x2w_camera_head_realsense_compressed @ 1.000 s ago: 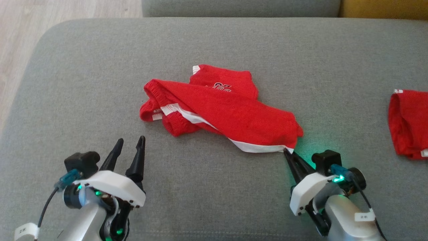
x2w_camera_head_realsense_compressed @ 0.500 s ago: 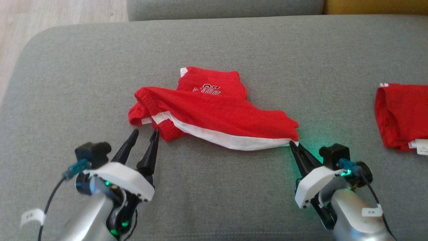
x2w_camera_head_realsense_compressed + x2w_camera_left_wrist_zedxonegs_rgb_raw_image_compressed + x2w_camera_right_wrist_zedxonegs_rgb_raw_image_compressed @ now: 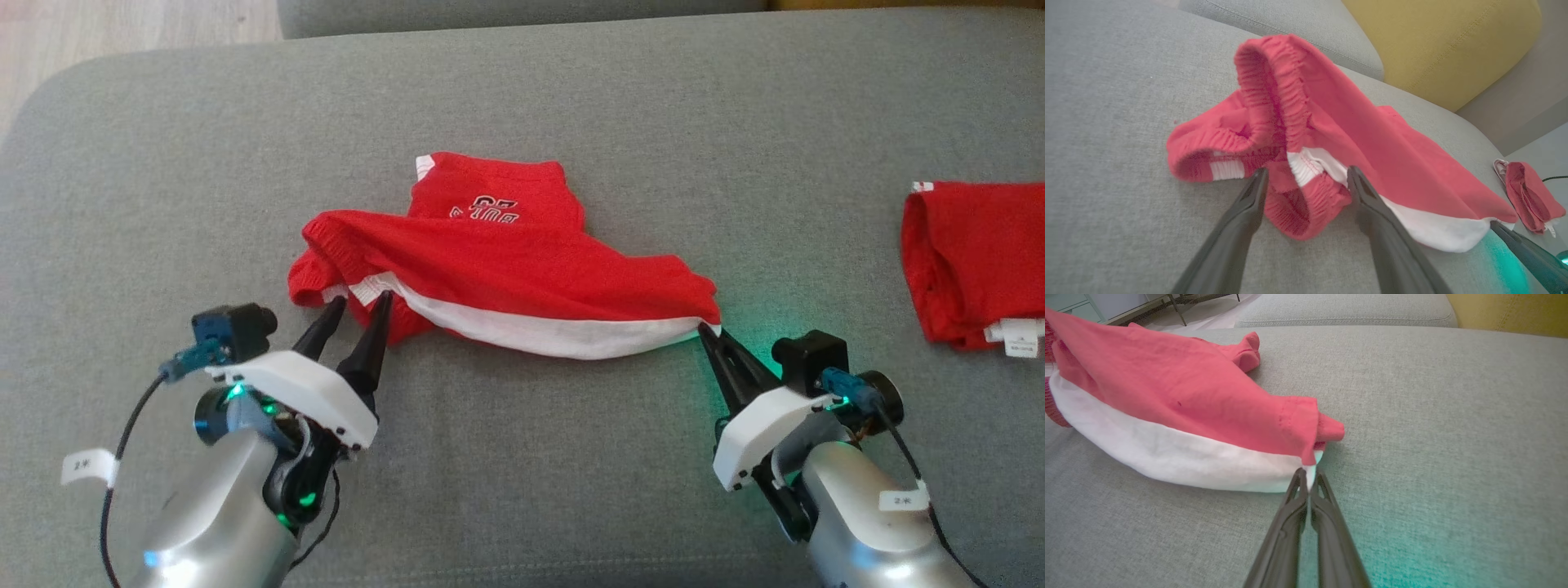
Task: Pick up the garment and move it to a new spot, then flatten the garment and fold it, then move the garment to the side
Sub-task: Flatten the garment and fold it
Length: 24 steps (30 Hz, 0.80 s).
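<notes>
The red garment (image 3: pixel 522 269) is spread crumpled on the grey sofa cushion (image 3: pixel 620 106). Its white-edged right corner is pinched by the closed right hand (image 3: pixel 704 329). The left hand (image 3: pixel 359 300) is held wide, with its fingers (image 3: pixel 1241 212) set on either side of the bunched waistband (image 3: pixel 1298 204).

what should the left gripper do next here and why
Probably close the left gripper on the bunched waistband of the red shorts: its open fingers straddle that edge, while the right gripper is pinched shut on the white-trimmed corner. Two grips should allow lifting and spreading.
</notes>
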Motion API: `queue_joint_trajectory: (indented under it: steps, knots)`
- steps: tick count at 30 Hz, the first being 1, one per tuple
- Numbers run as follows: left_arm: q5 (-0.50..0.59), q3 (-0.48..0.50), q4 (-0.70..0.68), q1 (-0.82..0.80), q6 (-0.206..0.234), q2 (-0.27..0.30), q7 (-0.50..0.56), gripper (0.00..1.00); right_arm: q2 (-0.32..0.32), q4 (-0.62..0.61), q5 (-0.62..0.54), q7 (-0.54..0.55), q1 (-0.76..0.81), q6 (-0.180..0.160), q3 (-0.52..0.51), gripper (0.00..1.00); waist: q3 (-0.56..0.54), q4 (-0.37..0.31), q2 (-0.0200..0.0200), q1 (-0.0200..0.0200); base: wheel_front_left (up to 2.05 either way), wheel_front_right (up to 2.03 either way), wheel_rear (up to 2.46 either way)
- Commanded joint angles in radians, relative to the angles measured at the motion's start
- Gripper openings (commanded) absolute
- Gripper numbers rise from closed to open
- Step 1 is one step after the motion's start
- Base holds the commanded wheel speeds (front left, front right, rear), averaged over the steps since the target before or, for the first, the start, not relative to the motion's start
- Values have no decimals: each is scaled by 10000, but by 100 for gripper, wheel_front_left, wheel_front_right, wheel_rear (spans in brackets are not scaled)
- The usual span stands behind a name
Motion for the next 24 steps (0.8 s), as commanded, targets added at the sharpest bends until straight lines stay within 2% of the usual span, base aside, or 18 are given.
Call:
queue_joint_trajectory:
  steps: [1,18,19,20,21,22,23,24]
  knots:
    - [1,281,-155,-617,-83,179,-71,100,-9,-294,31,-37,-340,-7,155,0,24,-29,0,0,0,0,0]
    - [-158,-52,951,-1207,-462,-31,-350,100,19,-226,1,-74,-397,-7,56,0,101,-97,0,0,0,0,0]
    - [-175,-89,983,-1210,-481,-25,-386,95,10,-212,1,-80,-388,-7,45,0,79,-72,0,0,0,0,0]
    - [-182,-120,996,-1211,-491,-18,-388,73,6,-204,-1,-82,-384,-7,44,0,67,-61,0,0,0,0,0]
    - [-194,-154,1008,-1211,-500,-11,-375,40,5,-197,-2,-82,-384,-7,44,0,54,-50,0,0,0,0,0]
    - [-210,-186,1020,-1210,-508,-2,-356,14,6,-189,-3,-80,-386,-7,46,0,39,-42,0,0,0,0,0]
    - [-225,-220,1023,-1209,-517,14,-334,0,9,-181,-2,-77,-391,-7,48,0,21,-36,0,0,0,0,0]
    - [-236,-258,1014,-1208,-525,34,-312,0,10,-172,1,-75,-396,-7,49,0,2,-31,0,0,0,0,0]
